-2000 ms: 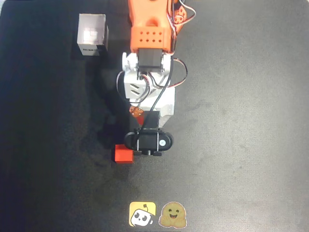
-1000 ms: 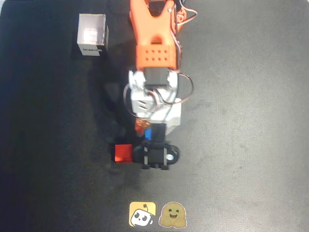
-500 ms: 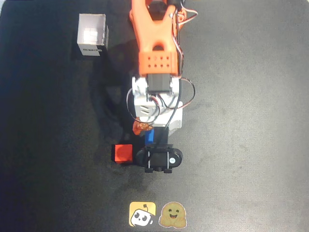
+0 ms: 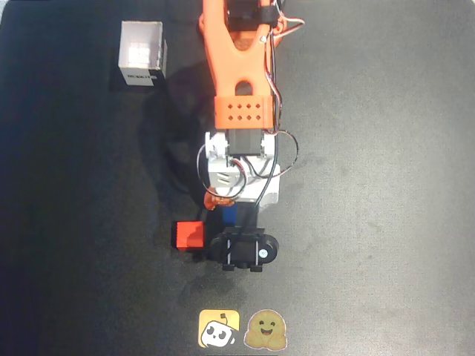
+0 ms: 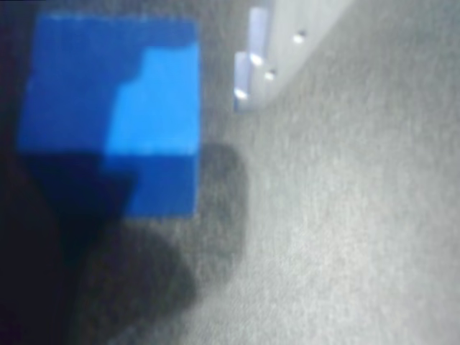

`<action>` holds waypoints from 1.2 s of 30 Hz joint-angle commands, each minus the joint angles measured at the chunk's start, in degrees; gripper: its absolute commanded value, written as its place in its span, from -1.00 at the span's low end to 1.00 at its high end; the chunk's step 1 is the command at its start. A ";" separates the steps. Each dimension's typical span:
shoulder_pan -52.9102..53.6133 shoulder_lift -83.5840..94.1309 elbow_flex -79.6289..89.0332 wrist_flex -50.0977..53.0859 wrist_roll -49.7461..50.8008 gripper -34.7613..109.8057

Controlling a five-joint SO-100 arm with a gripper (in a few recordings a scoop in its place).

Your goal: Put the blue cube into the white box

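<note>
**Fingers low beside the blue cube, grip unclear**

Fingers of our gripper (image 4: 223, 211) sit down at the blue cube (image 4: 229, 215), but the overhead view hides them under the white wrist block, so we cannot tell how far apart they stand or whether they have hold of anything. We take the blue cube as our landmark. In the overhead view only a thin sliver of it shows, between the wrist block above it and the black camera housing (image 4: 243, 251) below it. In the wrist view the blue cube (image 5: 115, 115) sits on the dark table (image 5: 345, 237), partly in shadow, with one pale finger (image 5: 251, 65) to its right and apart from it.

Left of the blue cube and slightly below it in the overhead view lies the red cube (image 4: 189, 235), near it. The white box (image 4: 142, 52) stands well apart from the blue cube, up and to the left, open top upward. Two stickers (image 4: 242, 328) lie below the blue cube.
</note>
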 commanded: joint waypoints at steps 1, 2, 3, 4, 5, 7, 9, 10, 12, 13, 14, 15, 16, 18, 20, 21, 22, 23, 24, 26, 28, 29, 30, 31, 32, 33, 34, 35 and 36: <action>-0.53 -0.44 0.00 -1.41 0.35 -0.15; -0.53 -0.53 0.53 -2.11 0.26 -0.15; -0.53 -0.44 1.32 -2.99 0.26 -0.15; -0.44 -0.53 1.58 -3.25 0.35 -0.15; -0.35 -0.79 1.58 -3.43 0.18 -0.15; 0.00 -0.97 2.11 -3.43 0.18 -0.20; 0.26 -0.35 2.72 -3.43 0.18 -0.24; 0.35 0.26 3.25 -3.43 0.18 -0.27; 0.53 0.97 3.69 -3.16 0.09 -0.33; 0.70 1.49 4.13 -3.16 0.09 -0.37; 0.97 1.93 4.48 -3.16 0.09 -0.42; 1.14 2.20 4.57 -3.08 0.09 -0.46; 1.32 2.46 4.83 -3.08 0.09 -0.48; 1.49 2.64 4.83 -2.72 0.26 -0.52; 1.49 2.81 4.92 -2.64 0.44 -0.52; 1.58 3.08 4.92 -2.64 0.44 -0.52; 1.67 3.25 4.92 -2.46 0.53 -0.52; 1.67 3.69 5.01 -2.29 0.53 -0.52; 1.76 4.13 4.92 -1.93 0.53 -0.52; 1.76 5.19 3.78 0.18 0.44 -0.52; 1.85 6.50 2.29 3.16 0.44 -0.52; 1.93 6.94 1.05 5.01 0.44 -0.52; 2.11 7.12 -0.44 7.12 0.35 -0.52; 2.46 7.47 -1.76 8.70 0.00 -0.52; 2.81 8.00 -2.81 9.84 -0.44 -0.52; 3.25 8.00 -4.39 11.43 -1.14 -0.52; 3.69 8.09 -5.89 12.74 -1.67 -0.52; 4.22 8.00 -7.47 14.15 -2.46 -0.52; 4.83 8.00 -8.88 15.29 -3.16 -0.52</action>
